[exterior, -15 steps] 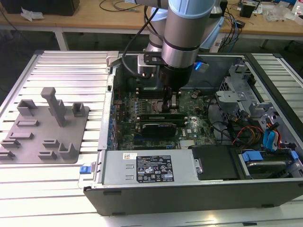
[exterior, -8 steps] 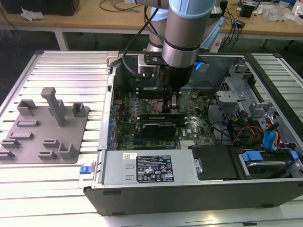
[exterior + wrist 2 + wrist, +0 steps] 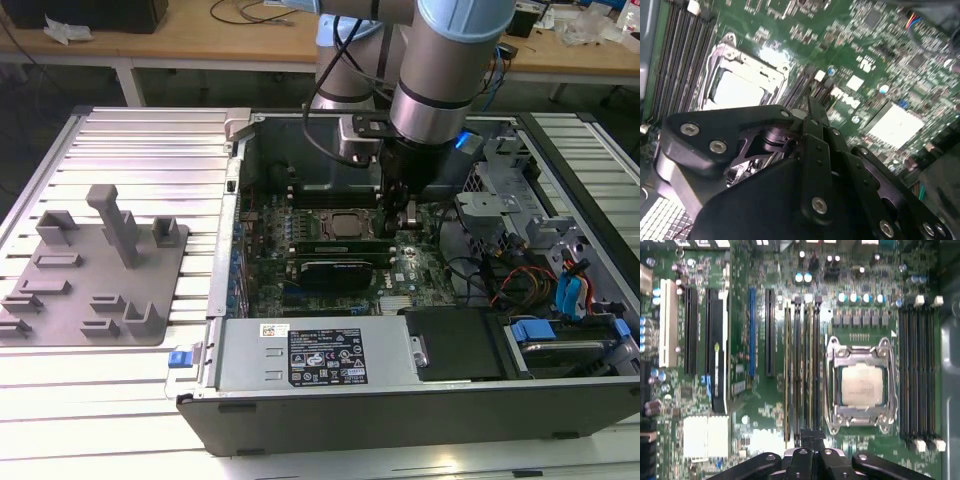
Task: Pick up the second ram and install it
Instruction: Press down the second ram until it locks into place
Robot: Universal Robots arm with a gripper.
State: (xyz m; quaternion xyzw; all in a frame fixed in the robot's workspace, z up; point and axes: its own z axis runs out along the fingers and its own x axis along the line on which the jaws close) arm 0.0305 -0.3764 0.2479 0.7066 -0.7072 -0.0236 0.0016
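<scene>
Tool (image 3: 807, 440) is held over the memory slots (image 3: 802, 370) beside the processor socket (image 3: 860, 385), aligned for seating; tool grip state cannot be told.

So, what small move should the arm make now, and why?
Probably a short, straight press down. The end effector is over the slots beside the processor socket, in line with a stick there, likely the second ram; its seating is unclear.

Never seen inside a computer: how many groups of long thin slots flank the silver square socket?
2. One slot group lies beside the socket, by the hand; the other slot group lies on the socket's opposite side. None seems hidden.
</scene>
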